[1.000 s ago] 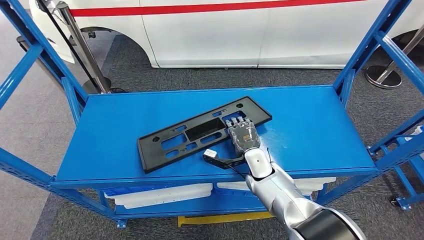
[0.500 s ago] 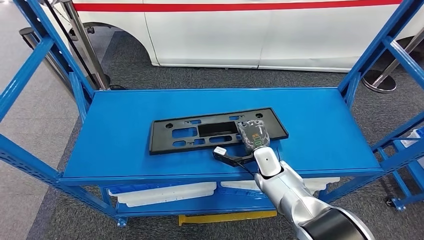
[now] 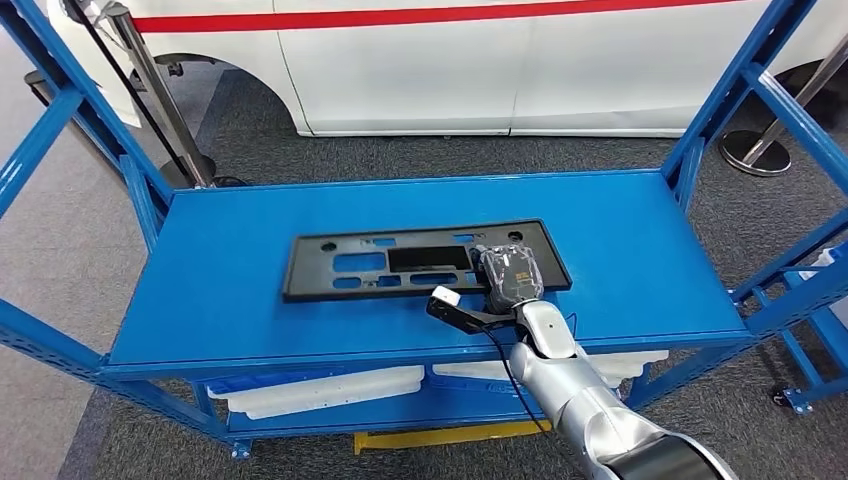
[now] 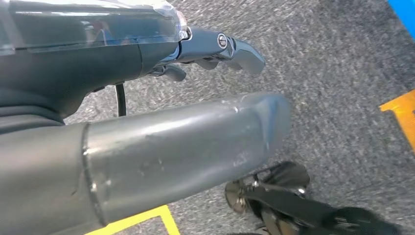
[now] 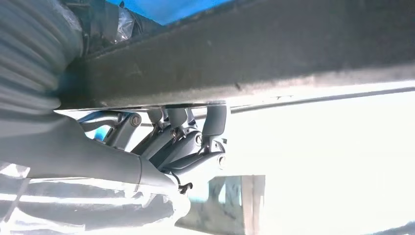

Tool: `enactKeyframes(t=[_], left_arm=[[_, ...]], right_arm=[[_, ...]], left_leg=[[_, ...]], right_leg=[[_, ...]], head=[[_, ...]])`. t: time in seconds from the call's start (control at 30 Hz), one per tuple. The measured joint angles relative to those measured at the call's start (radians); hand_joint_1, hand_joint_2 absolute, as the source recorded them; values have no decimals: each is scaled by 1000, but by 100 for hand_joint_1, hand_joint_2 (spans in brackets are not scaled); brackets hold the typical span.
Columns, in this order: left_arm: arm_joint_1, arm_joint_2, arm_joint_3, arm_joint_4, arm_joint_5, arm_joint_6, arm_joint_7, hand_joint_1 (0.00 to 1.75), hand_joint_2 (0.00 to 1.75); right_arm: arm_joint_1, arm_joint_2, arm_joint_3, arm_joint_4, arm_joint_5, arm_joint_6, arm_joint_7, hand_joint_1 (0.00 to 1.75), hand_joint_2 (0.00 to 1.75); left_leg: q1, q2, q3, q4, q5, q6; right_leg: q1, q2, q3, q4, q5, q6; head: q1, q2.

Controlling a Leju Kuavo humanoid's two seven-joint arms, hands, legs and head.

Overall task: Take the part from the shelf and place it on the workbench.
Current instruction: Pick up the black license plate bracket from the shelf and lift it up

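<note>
the part (image 3: 420,260), a long flat black plastic panel with several rectangular cut-outs and small round holes, lies on the top deck of the blue shelf (image 3: 250,300), lengthwise across the deck and a little nearer its front edge than its back. the right robot hand (image 3: 510,275) reaches in from below on a silver arm and sits on the right end of the part, palm side down, with its fingers laid over the panel's near edge. in the right wrist view the right robot hand's grey fingers (image 5: 215,120) are hooked against the edge of the panel, which runs as a broad dark band across the picture, with the grey thumb below it, so the hand grips the part at that end while the panel's whole length appears to lie on the deck. a small black bracket with a white tip (image 3: 447,303) juts out beside the wrist, just in front of the part. the left robot hand (image 4: 210,49) hangs over grey carpet floor (image 4: 342,73), its grey fingers loosely curled with nothing in them; i cannot tell how far they are closed. beyond the shelf stands a white vehicle with a red stripe (image 3: 450,60), and white trays (image 3: 320,390) sit on the lower level of the shelf.
</note>
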Motion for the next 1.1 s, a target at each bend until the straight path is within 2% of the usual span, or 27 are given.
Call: enactKeyframes(t=[0.07,0.1,0.2,0.27,0.3,0.37,0.4,0.43,0.47,0.53,0.57,0.6,0.63,0.73,0.8,0.87,0.9,0.93,0.97,1.0,1.03,1.1], left_arm=[[-1,-1,11,0,2,1,-1,0,0],[-3,-1,17,0,3,2,-2,0,0],[-4,-3,40,0,4,6,-5,0,0],[-1,-6,54,0,5,10,-6,0,0],[0,-7,61,0,5,12,-7,0,0],[2,-8,75,0,5,14,-8,0,0],[2,-8,81,0,6,14,-8,0,0],[3,-9,88,0,9,15,-9,0,0],[4,-10,96,0,12,17,-10,0,0],[4,-14,109,0,21,20,-15,0,0],[3,-16,115,0,24,21,-17,0,0],[3,-18,121,0,25,22,-19,0,0],[3,-19,126,0,25,23,-21,0,0],[1,-21,135,0,25,25,-22,0,0],[0,-23,137,0,26,26,-23,0,87],[-1,-28,140,0,29,36,-23,0,175],[-2,-35,143,0,32,49,-21,0,175],[-4,-45,146,0,36,65,-19,0,175],[-7,-58,150,0,41,80,-16,0,175],[-12,-69,155,0,45,92,-15,0,175],[-16,-78,159,0,50,99,-15,0,175],[-24,-92,168,1,60,111,-17,0,175]], right_arm=[[32,27,-30,-93,-172,52,-91,175,175],[55,40,-38,-162,-272,94,-124,175,175],[153,56,-34,-405,-546,222,-156,175,175],[219,56,-22,-560,-685,265,-151,175,175],[245,52,-16,-633,-738,272,-149,175,175],[286,41,-7,-767,-819,279,-149,175,175],[303,33,-3,-822,-849,281,-152,175,175],[320,24,-1,-872,-876,282,-154,175,175],[337,14,1,-920,-901,281,-157,175,175],[366,-7,1,-1008,-938,278,-159,175,175],[376,-16,1,-1043,-950,277,-159,175,175],[384,-24,1,-1073,-958,276,-160,175,175],[392,-31,1,-1098,-964,276,-162,175,175],[414,-44,1,-1148,-971,277,-164,175,175],[420,-49,1,-1172,-972,278,-165,175,175],[425,-51,1,-1185,-973,279,-165,175,175],[430,-52,2,-1188,-975,279,-163,175,175],[436,-52,3,-1188,-977,279,-157,175,175],[443,-52,5,-1189,-981,278,-151,175,175],[452,-52,7,-1189,-984,278,-145,175,175],[463,-52,11,-1189,-986,278,-144,175,175],[492,-52,20,-1189,-982,287,-161,175,175]], left_leg=[[1,-1,61,-122,43,0],[0,-3,80,-160,50,4],[-5,-6,85,-175,51,26],[-4,-5,82,-182,59,40],[-3,-5,79,-184,62,46],[-6,-4,71,-184,64,51],[-7,-4,69,-184,64,52],[-8,-3,69,-183,63,51],[-8,-3,69,-182,62,51],[-8,-4,73,-181,59,47],[-10,-4,73,-179,56,44],[-12,-4,73,-179,54,40],[-14,-4,73,-178,53,35],[-13,-3,73,-177,48,20],[-11,-2,47,-117,9,12],[-10,-2,-17,21,-58,9],[-10,-2,-47,82,-78,8],[-10,-2,-64,115,-81,9],[-11,-2,-62,106,-63,12],[-13,-2,-39,57,-31,17],[-16,-2,-2,-20,5,25],[-23,-2,60,-144,47,37]], right_leg=[[1,9,-3,17,-11,10],[2,13,-5,24,-16,16],[2,15,-10,28,-19,33],[-3,10,-24,57,-43,42],[-5,7,-46,101,-73,46],[-7,4,-110,231,-140,52],[-8,4,-139,287,-159,53],[-8,3,-152,310,-156,54],[-8,2,-147,295,-134,53],[-8,0,-89,167,-60,48],[-6,-1,-60,102,-34,44],[-4,-1,-41,57,-19,40],[-1,-1,-34,37,-17,36],[-1,1,-32,31,-15,21],[-4,0,-28,25,-12,7],[-2,-1,-27,25,-14,-2],[1,-1,-27,25,-15,-4],[4,-1,-26,26,-16,-5],[6,-1,-25,27,-17,-6],[8,-1,-23,27,-18,-6],[9,-1,-21,28,-19,-6],[12,-1,-18,29,-21,-1]], head=[[0,0],[0,0],[0,0],[0,0],[0,0],[0,0],[0,0],[0,0],[0,0],[0,0],[0,0],[0,0],[0,0],[0,0],[0,0],[0,0],[0,0],[0,0],[0,0],[0,0],[0,0],[0,0]])
